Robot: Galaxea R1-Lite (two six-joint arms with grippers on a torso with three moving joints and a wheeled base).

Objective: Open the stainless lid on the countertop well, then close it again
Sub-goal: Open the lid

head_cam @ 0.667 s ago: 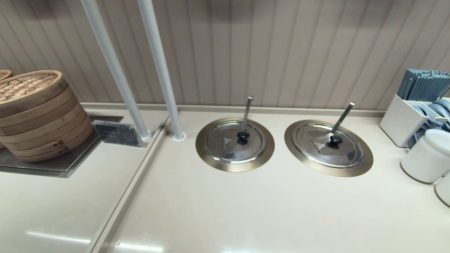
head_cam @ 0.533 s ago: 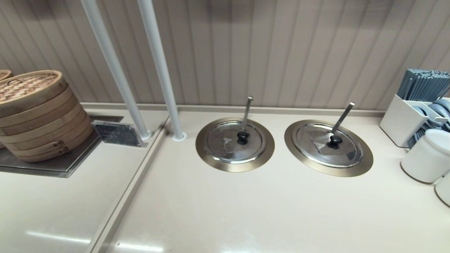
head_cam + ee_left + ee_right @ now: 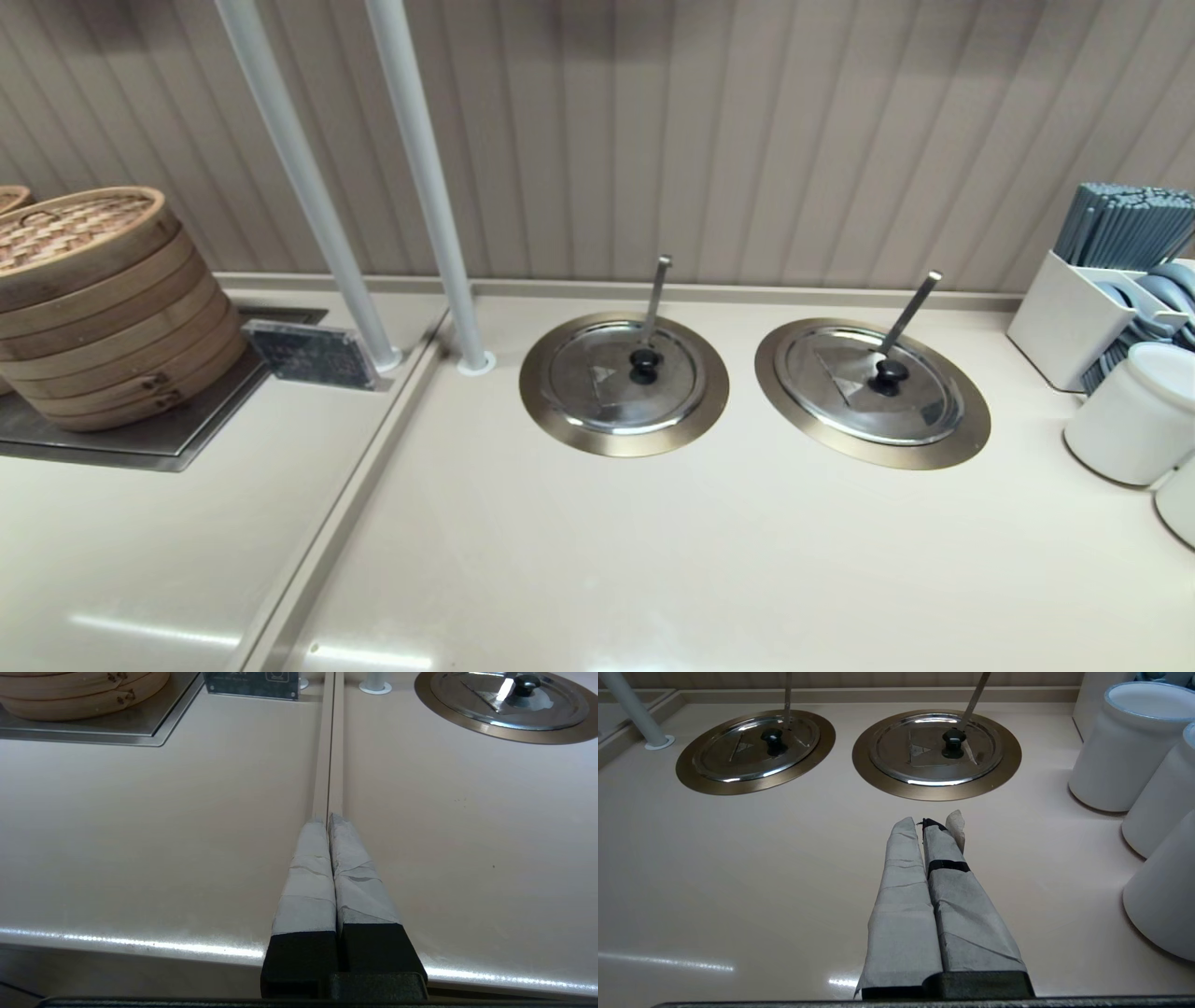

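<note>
While both arms sit back at the near edge of the counter, out of the head view, each wrist camera looks along its own fingers. Left gripper (image 3: 328, 819): taped fingers pressed together, nothing between them, low over the counter seam (image 3: 330, 742), well short of the wells. Right gripper (image 3: 927, 826): wrapped fingers also pressed together and empty, above bare countertop (image 3: 700, 560), in front of the right-hand well.

Stainless lid (image 3: 873, 385) lies flat and seated on the countertop well (image 3: 966, 425), the right one of the pair; brass-coloured rim ring showing all round it. Black knob (image 3: 889, 375) at its centre, wedge crease toward the left of the knob. Ladle handle (image 3: 912, 311) rises from beside the knob, leaning diagonally up and to the right toward the ribbed wall.

Twin lid (image 3: 621, 378) is just to the left, likewise seated in its ring, its ladle handle (image 3: 656, 294) nearly vertical.

Far left: stacked bamboo steamers (image 3: 98, 303) on a steel plate, two white poles (image 3: 420, 187) beside them. Far right: white canisters (image 3: 1134, 415) and a white holder of grey chopsticks (image 3: 1125, 229).
</note>
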